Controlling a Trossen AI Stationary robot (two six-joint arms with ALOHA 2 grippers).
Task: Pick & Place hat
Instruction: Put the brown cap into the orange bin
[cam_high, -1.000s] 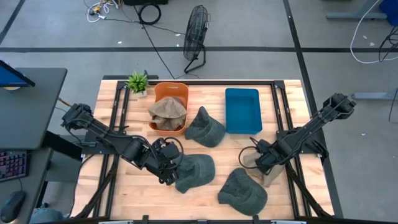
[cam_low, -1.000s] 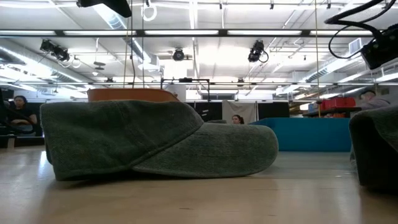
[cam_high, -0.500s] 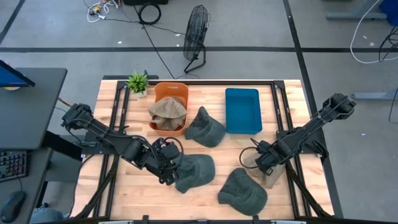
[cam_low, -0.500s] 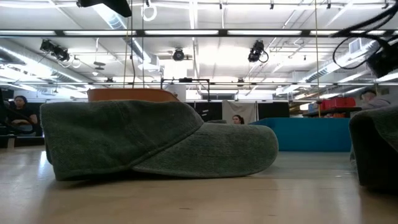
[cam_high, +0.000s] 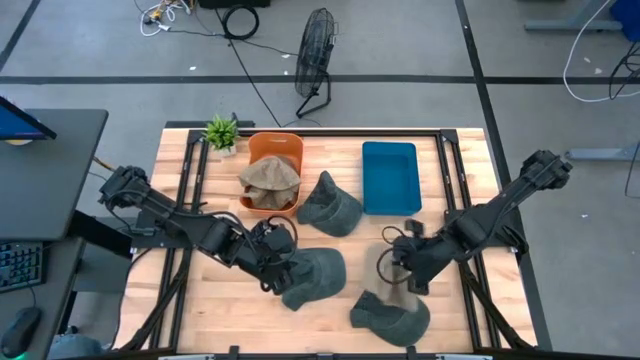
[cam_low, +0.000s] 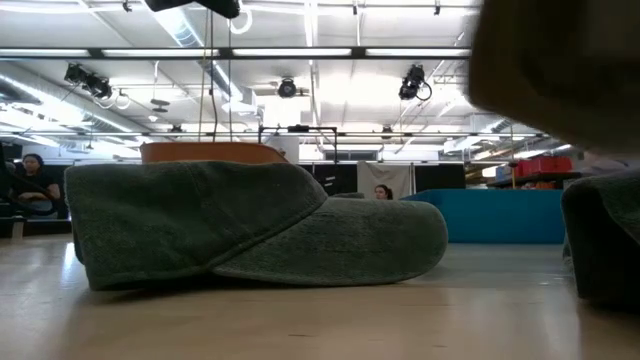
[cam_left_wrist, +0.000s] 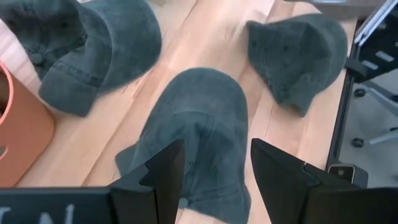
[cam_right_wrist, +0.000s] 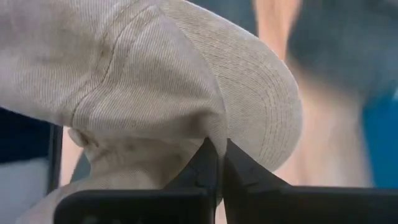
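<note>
A beige corduroy hat (cam_right_wrist: 155, 81) hangs from my right gripper (cam_right_wrist: 219, 155), which is shut on it at the table's near right (cam_high: 398, 262). In the low view it is a blurred tan shape (cam_low: 560, 70) at the upper right. My left gripper (cam_left_wrist: 214, 180) stands open well above a dark green hat (cam_left_wrist: 199, 124) lying at the near middle (cam_high: 315, 275). One more green hat (cam_high: 388, 315) lies near the front edge, below the beige one. Another (cam_high: 330, 205) lies between the two bins. My right gripper pinches a raised fold of the beige hat's crown (cam_right_wrist: 208, 127) between its two fingertips, close to where the stitched brim (cam_right_wrist: 267, 106) begins. The hat is lifted off the table, and its crown bulges out beyond the fingers.
An orange bin (cam_high: 262, 148) at the far middle holds a tan hat (cam_high: 270, 182). A blue bin (cam_high: 390, 178) stands to its right. A small potted plant (cam_high: 221, 131) sits at the far left corner. People sit in the room beyond the table (cam_low: 35, 185).
My right gripper has gone up and a little toward the table's left edge with the beige hat. The hat lay on the table by the gripper before; now it is lifted clear and fills the low view's upper right.
</note>
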